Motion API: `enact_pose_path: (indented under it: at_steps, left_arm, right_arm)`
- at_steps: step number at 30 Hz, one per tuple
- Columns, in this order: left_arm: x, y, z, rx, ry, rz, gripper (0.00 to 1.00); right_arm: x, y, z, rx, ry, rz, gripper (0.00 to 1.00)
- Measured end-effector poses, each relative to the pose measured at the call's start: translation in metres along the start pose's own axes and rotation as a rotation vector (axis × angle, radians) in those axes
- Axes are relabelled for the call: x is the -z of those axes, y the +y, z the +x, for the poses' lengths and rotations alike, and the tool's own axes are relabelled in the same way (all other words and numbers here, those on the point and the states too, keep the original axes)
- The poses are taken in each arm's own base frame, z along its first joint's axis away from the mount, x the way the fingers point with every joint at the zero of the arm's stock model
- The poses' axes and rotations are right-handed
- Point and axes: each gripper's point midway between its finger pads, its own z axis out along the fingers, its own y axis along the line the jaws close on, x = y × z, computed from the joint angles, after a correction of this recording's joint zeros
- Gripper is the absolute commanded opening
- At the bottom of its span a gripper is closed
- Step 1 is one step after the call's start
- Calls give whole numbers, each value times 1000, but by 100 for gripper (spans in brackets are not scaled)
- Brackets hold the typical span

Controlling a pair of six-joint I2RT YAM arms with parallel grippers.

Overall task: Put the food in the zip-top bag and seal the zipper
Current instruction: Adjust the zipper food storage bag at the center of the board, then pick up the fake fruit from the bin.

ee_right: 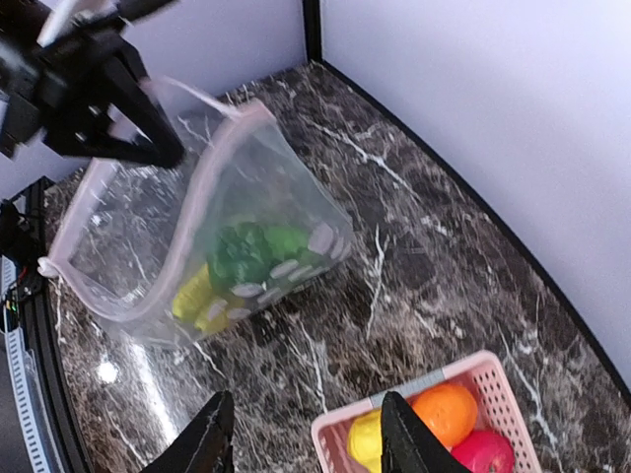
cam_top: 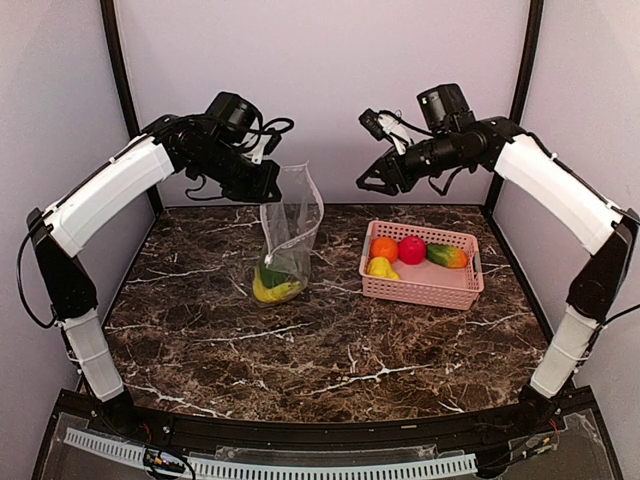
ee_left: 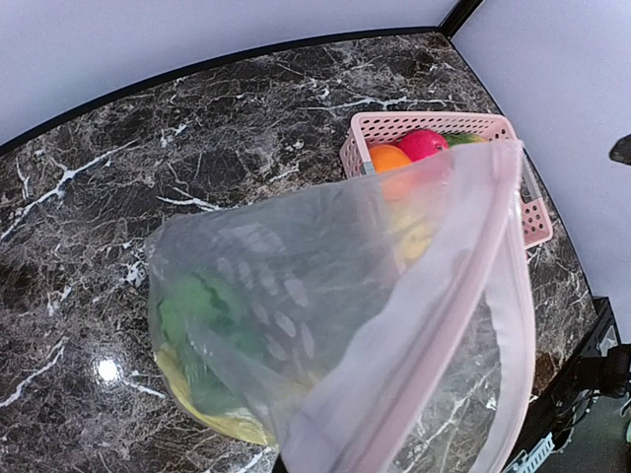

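The clear dotted zip-top bag [cam_top: 292, 232] hangs upright with its bottom on the table, holding a green piece [cam_top: 272, 275] and a yellow banana [cam_top: 276, 292]. My left gripper [cam_top: 268, 184] is shut on the bag's top edge at the pink zipper strip [ee_left: 463, 296]. The bag's mouth is open. My right gripper [cam_top: 374, 181] is open and empty, in the air between the bag and the basket. The orange [cam_top: 384, 248], red fruit [cam_top: 412, 249], lemon [cam_top: 380, 268] and mango-like piece [cam_top: 447, 255] lie in the basket. The right wrist view shows the bag [ee_right: 232, 222] and my open fingers [ee_right: 406, 439].
The pink slotted basket [cam_top: 420, 294] stands right of the bag on the dark marble table [cam_top: 330, 350]. Pale walls and black frame posts close in the back and sides.
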Motion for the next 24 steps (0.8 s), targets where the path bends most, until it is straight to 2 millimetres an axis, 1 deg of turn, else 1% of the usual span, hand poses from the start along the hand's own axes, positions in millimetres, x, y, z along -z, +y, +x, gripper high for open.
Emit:
enact_pose_path:
  at_steps: [3,5,8,10,13,16,20,24]
  left_arm:
    - [-5,2,2,-5,12,-8,1]
    - [-5,2,3,-8,13,-9,1]
    - [-5,2,3,-8,13,-9,1]
    - [-5,2,3,-8,16,-9,1]
    - [-11,3,6,-13,21,-10,1]
    - [-18,6,14,-18,36,-13,1]
    - [-27,10,24,-20,60,-17,1]
    - [-33,12,29,-19,71,-20,1]
  right_arm:
    - [-6,-21,42,-28,83,25,46]
    - [-14,-29,69,-39,137,29,45]
    - [-25,-34,113,-70,229,12,46]
    - [-31,-36,133,-97,271,-5,49]
    - [-39,-45,152,-133,305,-15,56]
    - [-47,-52,170,-162,338,-19,58]
    - [-66,-60,195,-201,393,-31,59]
    - [-81,-62,217,-238,443,-45,70]
